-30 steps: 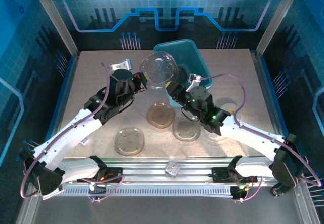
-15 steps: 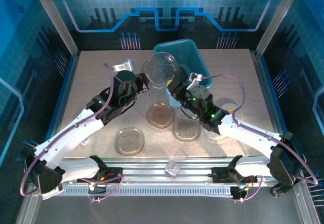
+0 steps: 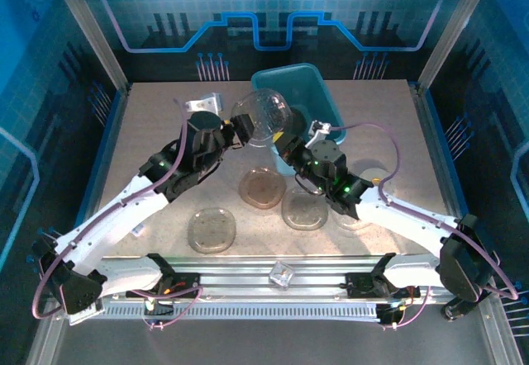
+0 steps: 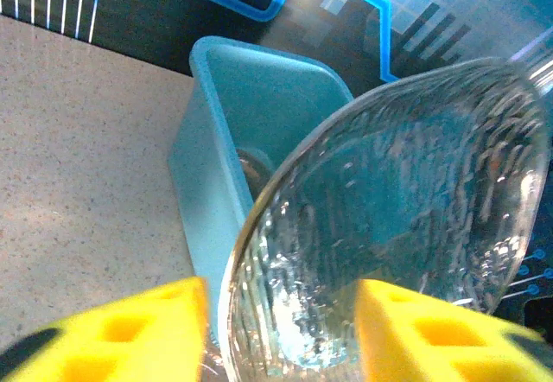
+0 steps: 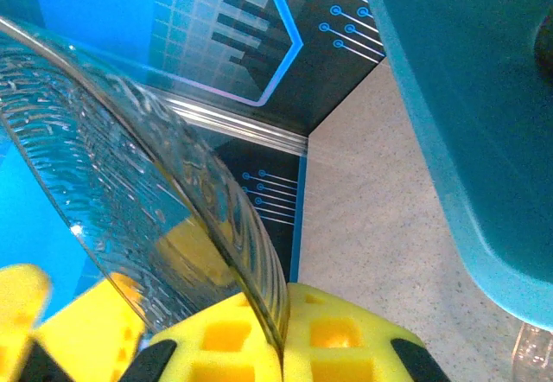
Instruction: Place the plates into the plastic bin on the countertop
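Right fingers (image 5: 346, 334) clenched on rim of clear plate (image 3: 263, 116), held on edge above the bench (image 3: 149, 117), just beside plastic bin (image 3: 314, 92) at bench's far edge. Left fingers (image 4: 147, 334) spread either side of same plate, not gripping. Other plates (image 3: 263, 187) flat mid-bench toward near edge.

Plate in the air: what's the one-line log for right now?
plate: lifted near bin | right pincer: shut on plate's rim | left pincer: open, straddling plate | step: plate not yet in bin
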You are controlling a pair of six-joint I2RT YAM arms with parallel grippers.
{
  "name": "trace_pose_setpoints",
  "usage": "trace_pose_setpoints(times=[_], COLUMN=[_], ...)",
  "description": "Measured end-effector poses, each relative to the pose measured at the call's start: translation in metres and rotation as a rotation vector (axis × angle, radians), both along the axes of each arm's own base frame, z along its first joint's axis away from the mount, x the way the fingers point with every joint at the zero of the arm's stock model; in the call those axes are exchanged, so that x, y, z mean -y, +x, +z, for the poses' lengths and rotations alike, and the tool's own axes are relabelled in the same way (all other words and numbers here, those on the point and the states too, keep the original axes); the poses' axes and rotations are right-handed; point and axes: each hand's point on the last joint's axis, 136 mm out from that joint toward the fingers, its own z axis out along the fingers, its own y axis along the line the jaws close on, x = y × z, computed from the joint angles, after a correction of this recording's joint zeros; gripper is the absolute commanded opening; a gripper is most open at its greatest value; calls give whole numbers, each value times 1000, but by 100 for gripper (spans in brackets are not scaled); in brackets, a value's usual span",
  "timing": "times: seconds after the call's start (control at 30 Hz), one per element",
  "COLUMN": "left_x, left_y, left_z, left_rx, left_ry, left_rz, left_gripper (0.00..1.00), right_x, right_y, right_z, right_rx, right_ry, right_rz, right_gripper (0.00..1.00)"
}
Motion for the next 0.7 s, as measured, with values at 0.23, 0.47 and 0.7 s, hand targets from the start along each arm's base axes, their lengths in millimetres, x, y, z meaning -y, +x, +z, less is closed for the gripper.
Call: trace_pose_setpoints(times=[0.23, 0.47, 0.7], left_x=[-8, -37, -68], left_y=[1, 8, 22], left_z=[22, 6, -14], left_rx=[6, -71, -155], left_ry=[13, 30, 2], left_rz=[-25, 9, 41], left_gripper=[85, 88, 89], right_x=[21, 56, 89], right_y=[0, 3, 11], right_z=[5, 21, 15], right_rx=[8, 31, 4], right_ry=[-17, -24, -78], right_rz=[-46, -130, -214], right_gripper=[0, 0, 0])
